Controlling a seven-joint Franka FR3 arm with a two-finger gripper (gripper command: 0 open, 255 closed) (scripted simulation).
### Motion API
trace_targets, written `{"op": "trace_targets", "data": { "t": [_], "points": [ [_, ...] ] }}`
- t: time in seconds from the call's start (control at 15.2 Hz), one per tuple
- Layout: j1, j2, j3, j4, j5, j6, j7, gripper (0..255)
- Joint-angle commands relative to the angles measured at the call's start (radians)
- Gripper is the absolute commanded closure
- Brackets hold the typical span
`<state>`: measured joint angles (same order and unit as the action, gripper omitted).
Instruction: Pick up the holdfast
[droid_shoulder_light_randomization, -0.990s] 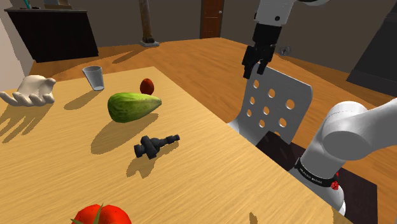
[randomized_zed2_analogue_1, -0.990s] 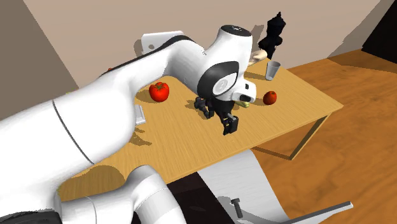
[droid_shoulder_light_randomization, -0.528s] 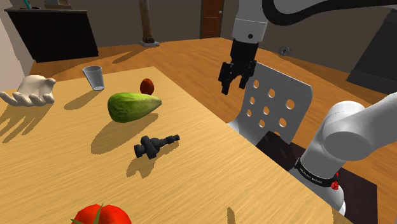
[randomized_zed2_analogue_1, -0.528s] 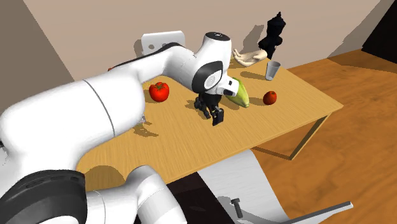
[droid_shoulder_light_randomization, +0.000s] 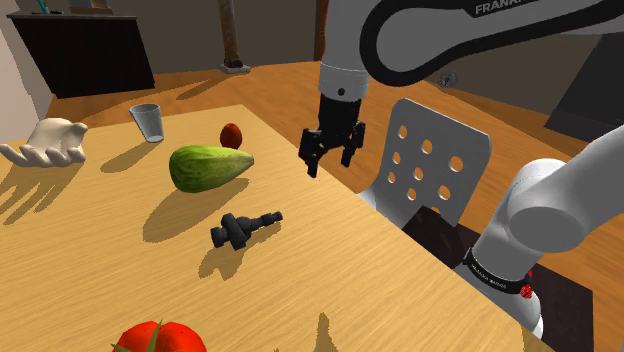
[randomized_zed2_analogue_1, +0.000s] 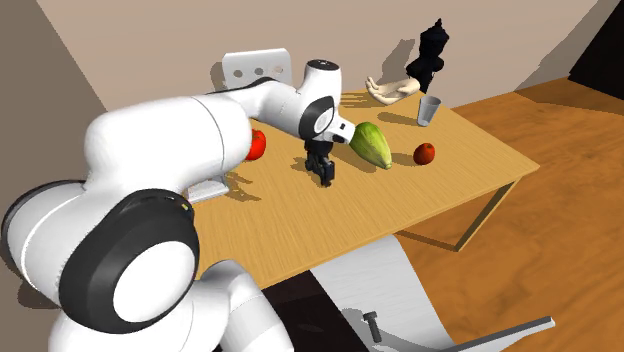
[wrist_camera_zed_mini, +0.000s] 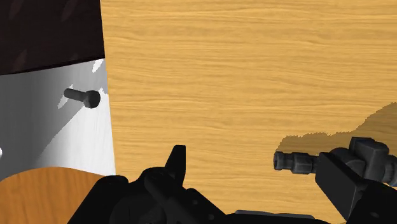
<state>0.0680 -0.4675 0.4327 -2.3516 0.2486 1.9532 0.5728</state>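
The holdfast (droid_shoulder_light_randomization: 245, 228) is a small dark clamp-like piece lying flat on the wooden table (droid_shoulder_light_randomization: 330, 280), near its middle. My black gripper (droid_shoulder_light_randomization: 329, 164) hangs open above the table's edge, up and to the shoulder view's right of the holdfast, well apart from it. In the wrist view the holdfast (wrist_camera_zed_mini: 294, 161) lies on the wood beside my gripper (wrist_camera_zed_mini: 254, 162), partly behind one finger (wrist_camera_zed_mini: 340, 183), with nothing between the fingers. From the second exterior view my gripper (randomized_zed2_analogue_1: 323, 174) points down over the table, beside the green fruit (randomized_zed2_analogue_1: 369, 146).
A large green fruit (droid_shoulder_light_randomization: 208, 165), a small red-brown fruit (droid_shoulder_light_randomization: 231, 134), a grey cup (droid_shoulder_light_randomization: 148, 121) and a pale hand-shaped object (droid_shoulder_light_randomization: 45, 142) stand farther back. A tomato (droid_shoulder_light_randomization: 158, 338) sits at the near edge. A white perforated chair (droid_shoulder_light_randomization: 430, 160) stands beside the table.
My gripper has travelled from above the chair toward the shoulder view's left and lower, arriving over the table's edge, closer to the holdfast. It stays open. The objects have not moved.
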Motion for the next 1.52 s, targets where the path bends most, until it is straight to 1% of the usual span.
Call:
{"op": "trace_targets", "data": {
  "t": [0.0,0.2,0.33,0.46,0.66,0.79,0.99,1.06,1.45],
  "points": [
    [-0.006,0.068,0.047,0.025,-0.007,0.048,0.06,0],
    [-0.018,0.179,0.115,0.079,-0.042,0.107,0.157,0],
    [-0.025,0.26,0.157,0.121,-0.08,0.142,0.228,0],
    [-0.03,0.346,0.194,0.169,-0.133,0.173,0.306,0],
    [-0.021,0.486,0.235,0.252,-0.234,0.205,0.431,0],
    [0.0,0.583,0.244,0.315,-0.31,0.215,0.515,0],
    [0.057,0.726,0.232,0.424,-0.417,0.214,0.628,0],
    [0.07,0.75,0.226,0.444,-0.433,0.213,0.645,0],
    [0.085,0.792,0.208,0.411,-0.468,0.28,0.667,0]
  ]
}}
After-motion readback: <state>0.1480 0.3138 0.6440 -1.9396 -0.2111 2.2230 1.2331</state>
